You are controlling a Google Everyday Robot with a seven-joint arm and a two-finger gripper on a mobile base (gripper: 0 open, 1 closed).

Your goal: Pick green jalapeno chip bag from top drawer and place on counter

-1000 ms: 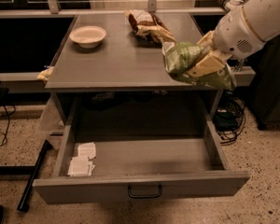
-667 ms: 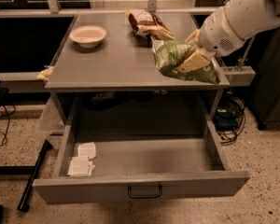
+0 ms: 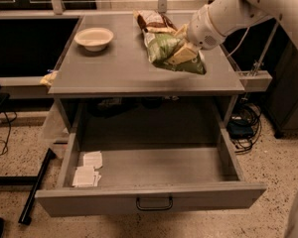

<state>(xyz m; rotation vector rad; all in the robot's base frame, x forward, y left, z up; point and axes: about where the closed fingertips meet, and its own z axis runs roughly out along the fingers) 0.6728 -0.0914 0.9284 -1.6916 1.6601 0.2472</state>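
The green jalapeno chip bag (image 3: 170, 53) hangs in my gripper (image 3: 185, 47) over the right middle of the counter (image 3: 114, 73), low over the surface. The gripper is shut on the bag's right side, and my white arm reaches in from the upper right. The top drawer (image 3: 149, 172) stands pulled out below the counter, with its dark handle (image 3: 154, 204) at the front centre. Inside it lie only white paper packets (image 3: 88, 170) at the left.
A brown-and-cream chip bag (image 3: 151, 21) lies at the back of the counter, just behind the green bag. A cream bowl (image 3: 94, 37) sits at the back left. Cables (image 3: 243, 128) lie on the floor to the right. A black bar (image 3: 35, 187) leans at the lower left.
My gripper has carried the green bag leftward and inward, from past the counter's right edge to above its right middle, and lower toward the surface.
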